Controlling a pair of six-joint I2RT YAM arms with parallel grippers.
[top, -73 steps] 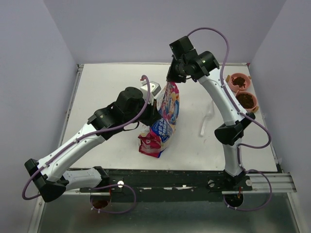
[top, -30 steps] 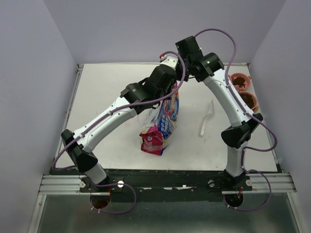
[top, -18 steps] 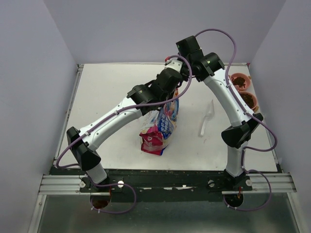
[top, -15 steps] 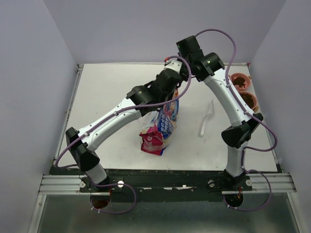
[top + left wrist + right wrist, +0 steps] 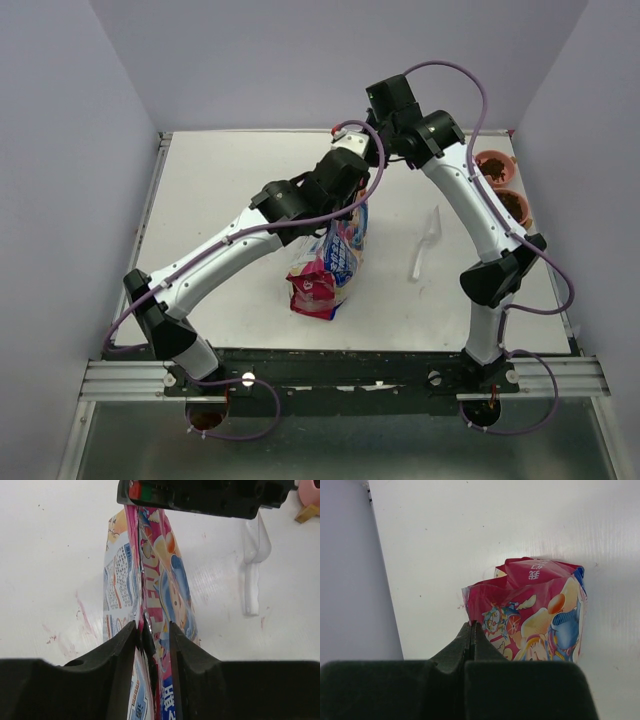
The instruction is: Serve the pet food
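The pink-and-blue cartoon bag (image 5: 335,250) stands mid-table, held up by its top edge. My right gripper (image 5: 472,625) is shut on the bag's (image 5: 535,615) top corner. My left gripper (image 5: 152,628) is open, one finger on each side of the bag's (image 5: 150,580) top seam, and the right-hand finger stands clear of it. The right gripper's black body (image 5: 200,495) shows at the seam's far end. Dark brown pet food (image 5: 492,170) lies in two pink bowls at the right edge. A clear scoop (image 5: 427,243) lies flat between bag and bowls.
The second bowl (image 5: 511,207) sits just nearer than the first. The scoop (image 5: 252,575) lies right of the bag in the left wrist view. Both arms cross above the bag's top. Grey walls close in the table on three sides.
The left arm moved along the bag's top toward the right gripper, and its fingers now straddle the seam. The right gripper has kept its hold and the bag stayed upright.
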